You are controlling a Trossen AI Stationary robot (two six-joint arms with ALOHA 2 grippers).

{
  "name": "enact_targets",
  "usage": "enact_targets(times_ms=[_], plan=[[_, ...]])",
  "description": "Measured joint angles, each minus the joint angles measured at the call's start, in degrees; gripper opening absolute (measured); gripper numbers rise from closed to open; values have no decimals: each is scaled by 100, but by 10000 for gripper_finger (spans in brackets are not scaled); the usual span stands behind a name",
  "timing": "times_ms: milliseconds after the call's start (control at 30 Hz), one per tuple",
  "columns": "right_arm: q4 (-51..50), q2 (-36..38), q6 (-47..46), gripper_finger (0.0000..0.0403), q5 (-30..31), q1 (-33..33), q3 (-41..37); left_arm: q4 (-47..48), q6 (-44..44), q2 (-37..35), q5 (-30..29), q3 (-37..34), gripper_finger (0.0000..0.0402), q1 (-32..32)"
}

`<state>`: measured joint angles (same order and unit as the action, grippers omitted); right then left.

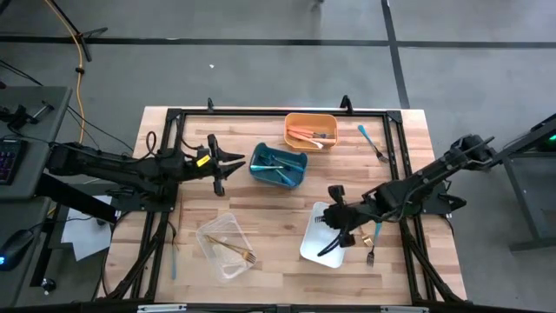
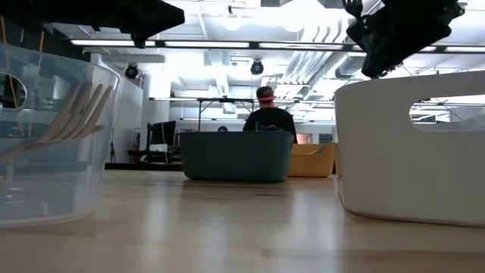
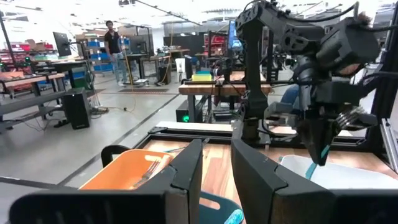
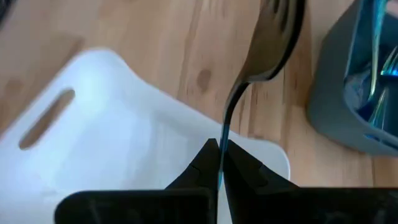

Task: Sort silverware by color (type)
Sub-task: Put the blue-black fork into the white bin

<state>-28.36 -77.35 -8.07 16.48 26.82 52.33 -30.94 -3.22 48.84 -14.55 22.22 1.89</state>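
Observation:
My right gripper hangs over the white bin at the table's near right, shut on a teal-handled fork. My left gripper stands open with nothing between its fingers, level, just left of the blue bin, which holds teal silverware. The orange bin at the far side holds salmon-orange pieces. A gold fork lies in the clear bin. One teal fork lies on the wood at the far right. Another fork lies by the white bin. My right gripper pinches the fork's thin teal handle between its two fingertips. The fingers slant down from the table's right side and lie across the fork. The fork rises from the fingertips, its tines up beside the gripper, lifted clear above the white bin's rim and the wood.
A black frame runs round the wooden table top. Bare wood lies between the blue bin and the white bin. People stand in the room beyond the table.

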Motion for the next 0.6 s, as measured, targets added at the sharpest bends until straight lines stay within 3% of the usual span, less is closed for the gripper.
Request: enact_targets(times_ms=[300, 600], plan=[[-2013, -1591, 56, 1, -679, -3, 1406, 149, 2, 0, -13, 2, 76, 2], [-2146, -2093, 251, 1, -1121, 136, 1919, 250, 4, 0, -15, 2, 76, 4]])
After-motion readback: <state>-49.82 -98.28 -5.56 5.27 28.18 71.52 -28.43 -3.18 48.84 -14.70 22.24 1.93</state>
